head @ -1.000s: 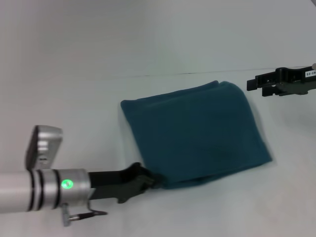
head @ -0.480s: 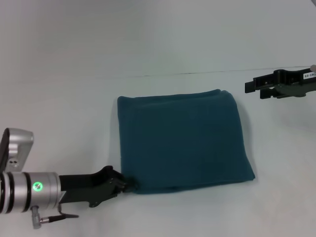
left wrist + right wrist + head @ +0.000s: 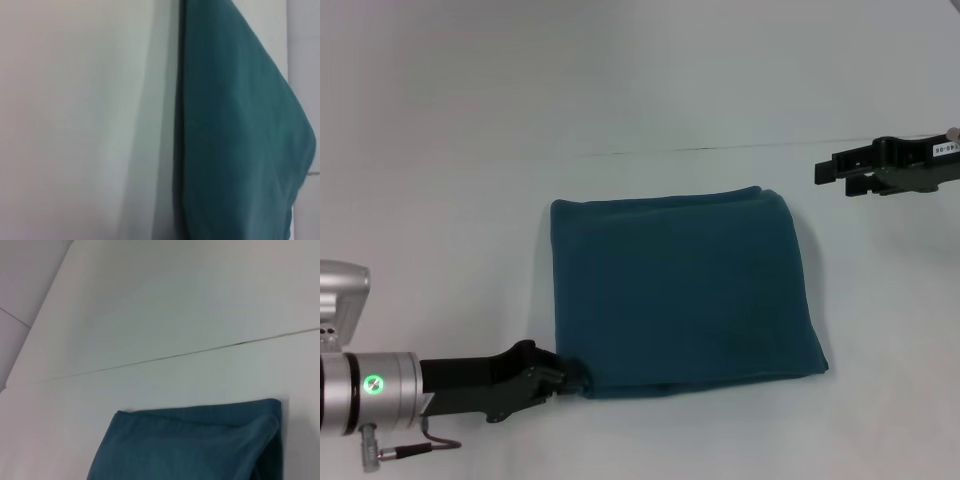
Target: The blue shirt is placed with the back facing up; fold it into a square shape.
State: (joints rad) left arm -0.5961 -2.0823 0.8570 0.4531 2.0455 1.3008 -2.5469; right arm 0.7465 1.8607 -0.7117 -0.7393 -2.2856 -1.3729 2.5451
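left gripper [image 3: 570,377] sits at the 7 o'clock corner of the blue shirt [image 3: 682,290], fingers pinched narrow on the near-left corner of the cloth. shirt lies at table [image 3: 470,150] centre, already folded to a near-square, edges roughly aligned. right gripper [image 3: 832,172] hovers at 2 o'clock, apart from the cloth; its finger spread i cannot tell. risk: if the left arm pulls away while clamped, it could drag the corner, skew the square or peel layers open.
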